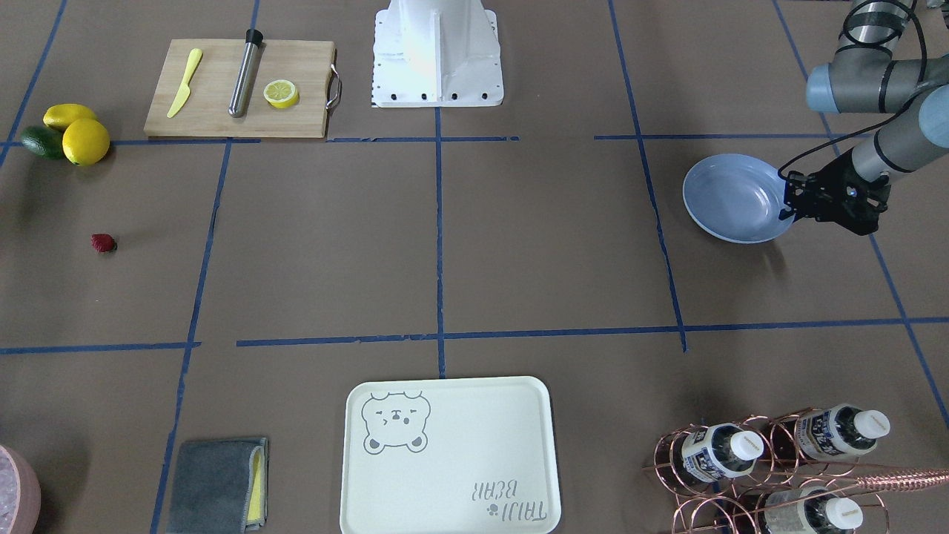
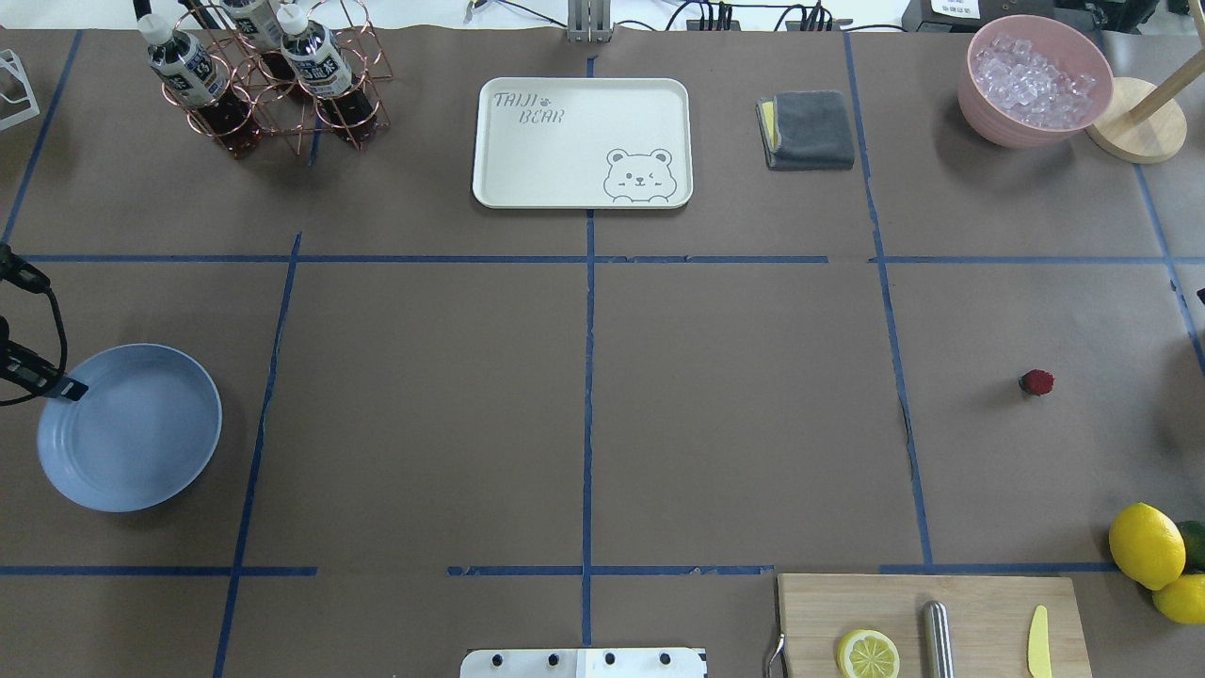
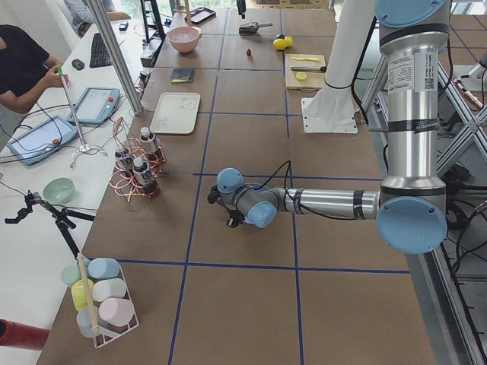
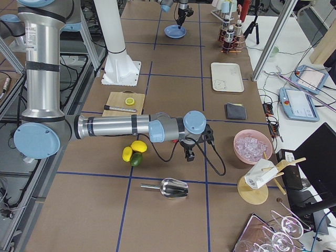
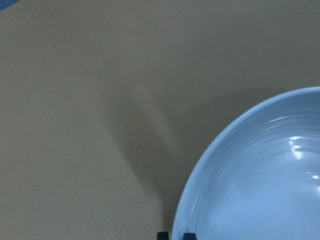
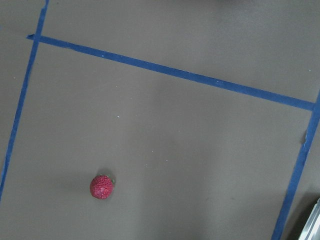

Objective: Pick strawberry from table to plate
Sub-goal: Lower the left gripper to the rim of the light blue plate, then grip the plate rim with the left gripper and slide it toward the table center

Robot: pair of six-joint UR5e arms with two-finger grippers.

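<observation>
The strawberry, small and dark red, lies alone on the brown table; the right wrist view has it low and left. The light-blue plate sits far across the table. My left gripper is at the plate's rim, its two fingertips pinched close on either side of the edge. My right gripper hangs above the table near the strawberry; it is open.
Lemons and a cutting board with knife, metal rod and lemon half lie beyond the strawberry. A bear-print tray, grey cloth, bottle rack and pink ice bowl line the far side. A metal scoop lies near the table's end.
</observation>
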